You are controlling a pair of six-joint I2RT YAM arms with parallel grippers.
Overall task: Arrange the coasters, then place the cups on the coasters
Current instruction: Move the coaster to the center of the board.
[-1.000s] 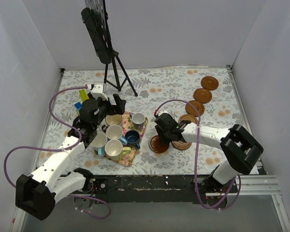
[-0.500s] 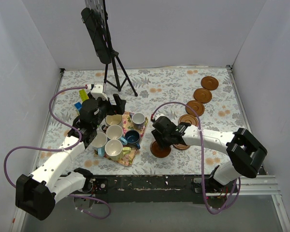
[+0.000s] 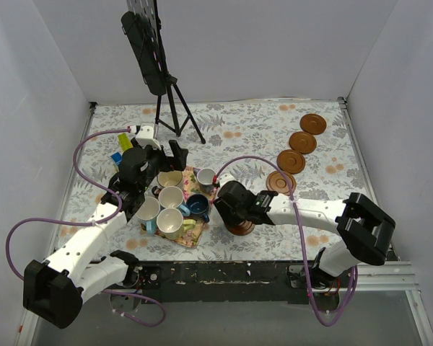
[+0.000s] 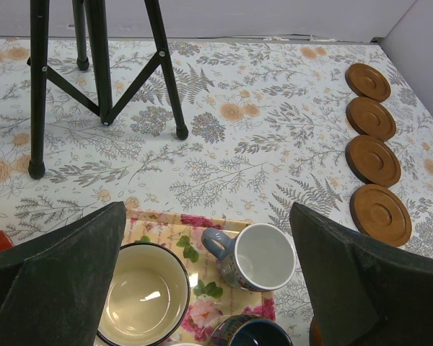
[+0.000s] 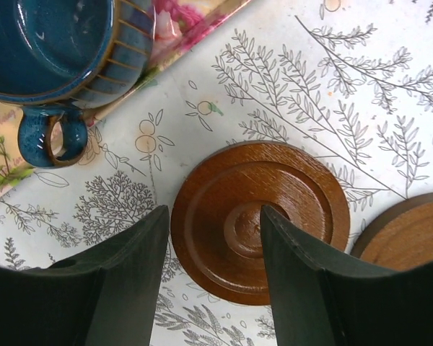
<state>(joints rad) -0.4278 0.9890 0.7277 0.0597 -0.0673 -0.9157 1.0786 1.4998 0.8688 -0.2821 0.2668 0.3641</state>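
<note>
Coaster point(image 5: 274, 180) lying flat, beneath spread right pincer point(image 5: 213, 213)

Probably a lab test booth: plain white walls point(image 3: 274, 43), tripod point(image 3: 175, 108), floral-covered table point(image 3: 252, 130).

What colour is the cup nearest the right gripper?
Dark blue cup; the right wrist view shows it best.

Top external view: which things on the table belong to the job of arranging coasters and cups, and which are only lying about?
Belong to the job:
- the coasters, four of them in a row at the right
- the six cups

Only lying about:
- the tripod
- the toy blocks
- the floral cloth mat under the cups
</note>
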